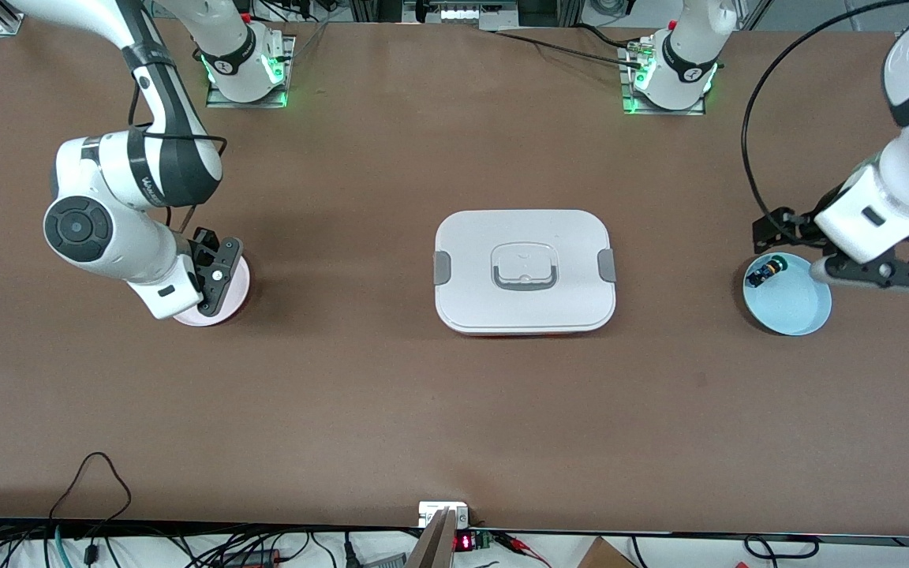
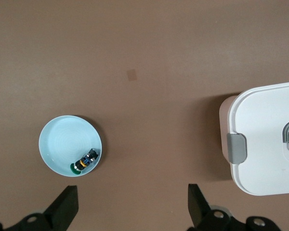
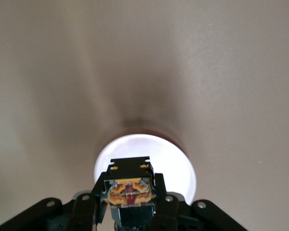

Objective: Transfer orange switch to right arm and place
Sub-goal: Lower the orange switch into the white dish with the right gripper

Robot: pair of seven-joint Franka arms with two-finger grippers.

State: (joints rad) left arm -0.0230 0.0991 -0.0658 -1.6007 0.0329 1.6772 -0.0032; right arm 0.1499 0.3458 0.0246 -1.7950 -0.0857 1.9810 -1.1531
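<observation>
Tabletop layout at the moment shown. At mid-table you see a white lidded container (image 1: 470,304), closed, with a grey handle and grey side clips; it lies between the two plates and well apart from both. Toward the left arm's end of the table lies a pale blue plate (image 1: 790,325), and in it, close to the rim, a green-capped switch (image 1: 762,272) on its side. The left gripper (image 1: 880,274) hangs over the edge of that plate; in the left wrist view its fingers (image 2: 67,204) are spread wide and hold nothing, with the blue plate (image 2: 53,139), the green-capped switch (image 2: 84,161) and a corner of the container (image 2: 265,144) below them.

Toward the right arm's end lies a pink plate (image 1: 240,288), partly covered by the right gripper (image 1: 214,278) above it. In the right wrist view you find the orange switch (image 3: 130,188) pinched between the fingers (image 3: 160,188) of the right gripper (image 3: 130,195), its orange-tan block facing the camera, directly over the pink plate (image 3: 149,144). The switch does not touch the plate.
</observation>
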